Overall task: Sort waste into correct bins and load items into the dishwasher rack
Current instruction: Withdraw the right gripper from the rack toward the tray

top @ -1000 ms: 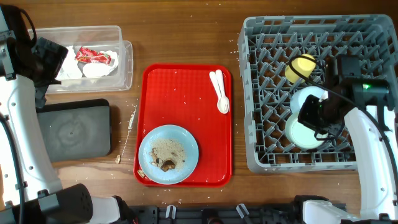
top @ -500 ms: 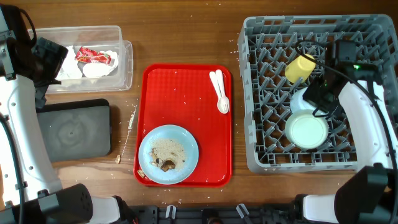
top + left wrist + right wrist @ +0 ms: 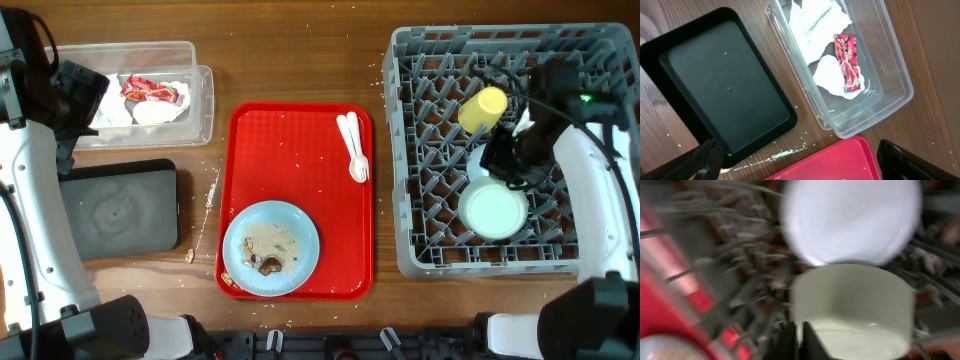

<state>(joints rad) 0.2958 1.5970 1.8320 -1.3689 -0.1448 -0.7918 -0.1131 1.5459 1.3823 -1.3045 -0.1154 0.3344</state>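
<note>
The grey dishwasher rack (image 3: 420, 262) holds the yellow-green cup (image 3: 483, 107), the pale green bowl (image 3: 493, 212) and the light blue bowl (image 3: 477, 158). My right gripper (image 3: 507, 165) hovers over the blue bowl, just above the green bowl. Its view is blurred; its fingers (image 3: 801, 340) look shut, beside the green bowl and below the blue bowl (image 3: 850, 220). My left gripper (image 3: 78, 95) is open and empty (image 3: 800, 170) by the clear tub (image 3: 890, 75), which holds napkins (image 3: 815, 20) and the red wrapper (image 3: 849, 62). The black tray (image 3: 725, 85) is bare.
The red tray (image 3: 290, 150) in the middle carries the large light blue plate (image 3: 302, 215) with brown food scraps (image 3: 268, 262) and white spoons (image 3: 353, 145). Crumbs (image 3: 212, 190) lie on the wood between the black tray (image 3: 115, 210) and the red tray.
My right gripper has moved toward the rack's back; the green bowl stays lying in the rack. The left arm has not moved.
</note>
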